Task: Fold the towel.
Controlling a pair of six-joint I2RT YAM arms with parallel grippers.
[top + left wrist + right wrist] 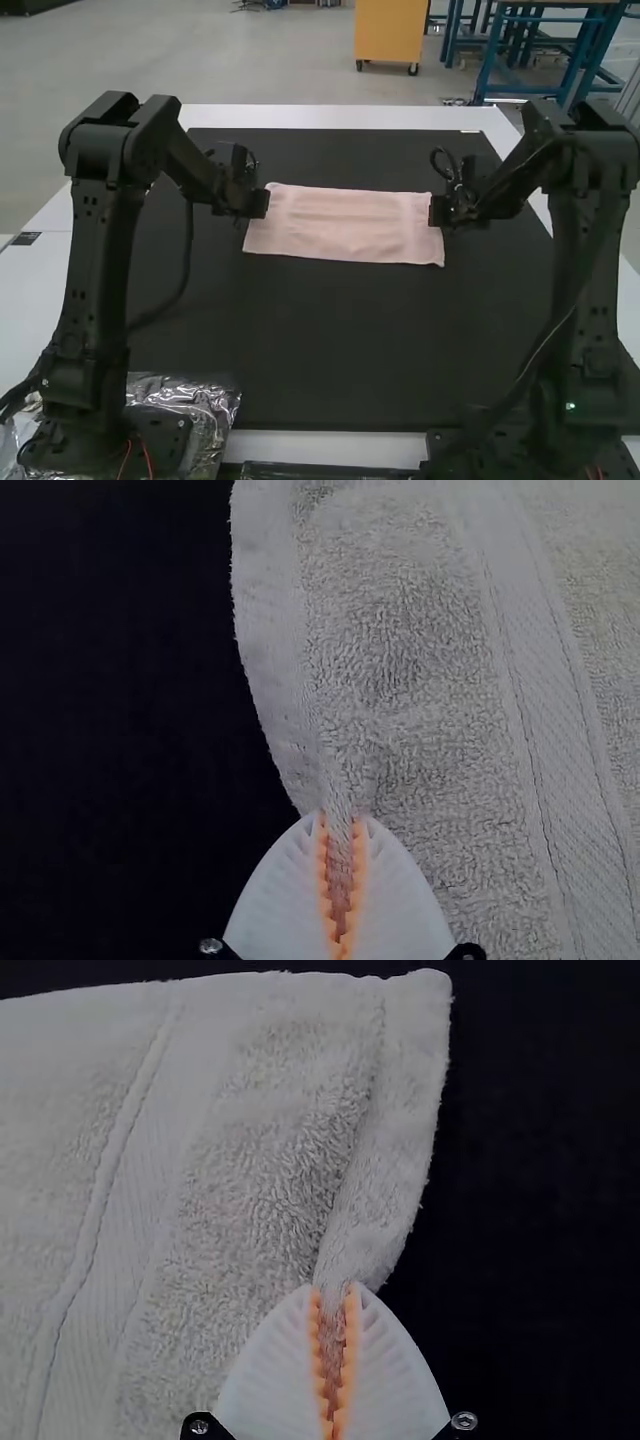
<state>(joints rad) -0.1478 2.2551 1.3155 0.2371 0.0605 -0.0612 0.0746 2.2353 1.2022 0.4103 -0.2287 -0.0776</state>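
The pale pink towel (345, 225) lies as a flat, wide strip across the dark mat, with some wrinkles along it. At its left end is my left gripper (262, 203); my right gripper (436, 210) is at its right end. The left wrist view has my left gripper (340, 825) shut on a pinched edge of the towel (400, 670), beside a woven band. In the right wrist view, my right gripper (334, 1295) is shut on the other end's edge of the towel (260, 1150), where the cloth gathers into a crease.
The black mat (330, 340) covers most of the white table (330, 118). Crumpled silvery plastic (215, 410) lies by the left arm's base. Cables hang along both arms.
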